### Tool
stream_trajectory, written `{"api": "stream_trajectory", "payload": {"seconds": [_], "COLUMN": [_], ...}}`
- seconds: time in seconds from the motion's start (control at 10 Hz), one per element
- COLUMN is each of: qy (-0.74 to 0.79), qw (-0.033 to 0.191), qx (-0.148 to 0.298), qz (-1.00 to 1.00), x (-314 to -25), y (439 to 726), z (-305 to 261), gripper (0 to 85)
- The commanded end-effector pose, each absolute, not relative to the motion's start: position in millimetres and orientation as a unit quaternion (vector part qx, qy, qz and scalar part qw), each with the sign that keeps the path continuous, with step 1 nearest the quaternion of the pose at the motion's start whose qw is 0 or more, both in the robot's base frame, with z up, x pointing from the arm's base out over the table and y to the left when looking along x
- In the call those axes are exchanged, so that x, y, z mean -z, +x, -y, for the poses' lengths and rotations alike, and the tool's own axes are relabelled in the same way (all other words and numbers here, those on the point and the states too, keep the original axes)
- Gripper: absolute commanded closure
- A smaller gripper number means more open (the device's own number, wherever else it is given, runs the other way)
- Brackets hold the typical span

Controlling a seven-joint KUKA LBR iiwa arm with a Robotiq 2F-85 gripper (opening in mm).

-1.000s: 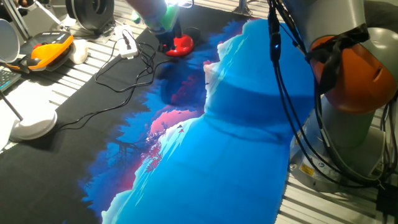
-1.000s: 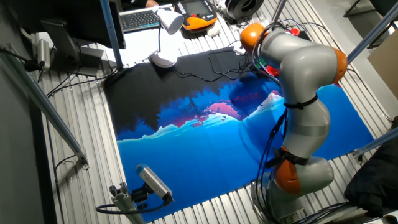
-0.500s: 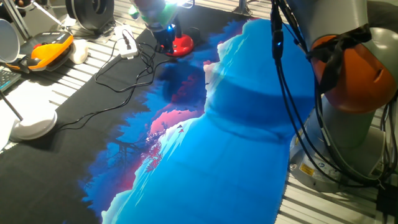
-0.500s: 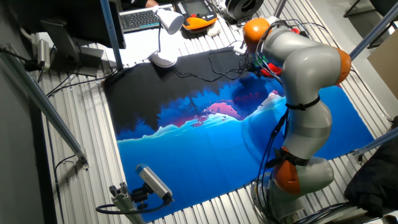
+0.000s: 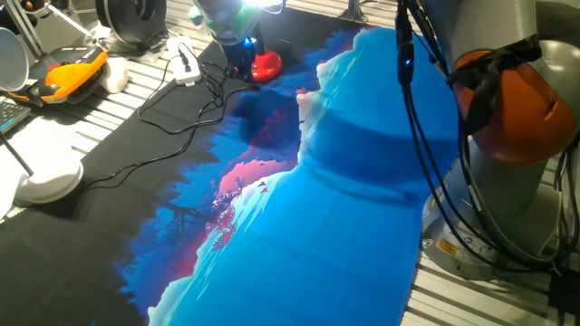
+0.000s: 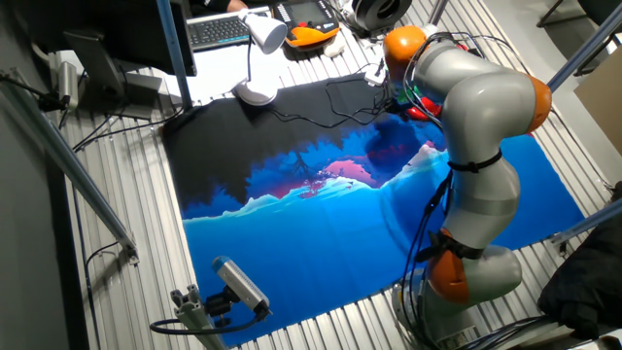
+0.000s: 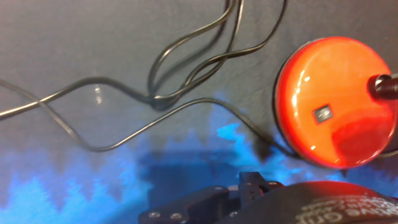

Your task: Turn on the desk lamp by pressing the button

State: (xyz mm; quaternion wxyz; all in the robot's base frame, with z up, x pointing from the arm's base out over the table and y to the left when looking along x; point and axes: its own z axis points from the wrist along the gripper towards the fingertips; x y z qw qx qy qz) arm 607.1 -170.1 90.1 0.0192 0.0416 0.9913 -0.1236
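The desk lamp's glossy red domed base [image 5: 266, 65] stands on the dark mat at the far edge. Its white head [image 5: 265, 4] glows at the top of the frame. In the hand view the base [image 7: 336, 102] is at the right, with a small grey square button [image 7: 321, 114] on its top and the dark stem [image 7: 385, 86] at the frame edge. My gripper [image 5: 239, 52] hangs just left of the base, low over the mat. Its dark body [image 7: 249, 196] fills the bottom of the hand view and the fingertips do not show. In the other fixed view my arm [image 6: 466, 87] hides the lamp.
Black cables [image 7: 186, 68] loop on the mat left of the base. A white power strip [image 5: 186, 62], an orange device [image 5: 77, 71] and a white disc-based lamp [image 5: 50, 181] lie to the left. A keyboard [image 6: 219, 29] sits at the back.
My hand has moved a little left, closer to the red base, over the last second. In the last half second it has hardly moved. The lamp has stayed put.
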Motion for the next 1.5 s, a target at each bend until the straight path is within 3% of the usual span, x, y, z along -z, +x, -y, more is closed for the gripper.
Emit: {"api": "stream_trajectory", "payload": {"seconds": [0.0,0.5,0.8,0.9,1.4], "qy": [0.047,0.045,0.026,0.013,0.001], "qw": [0.019,0.020,0.040,0.038,0.010], "qx": [0.111,0.138,0.121,0.094,0.051], "qz": [-0.992,-0.989,-0.992,-0.995,-0.999], "x": [-88.7,-86.7,-86.7,-86.7,-86.7], "y": [603.6,601.0,601.0,601.0,601.0], "z": [167.8,166.2,166.2,166.2,166.2], "gripper": [85.0,85.0,85.0,85.0,85.0]}}
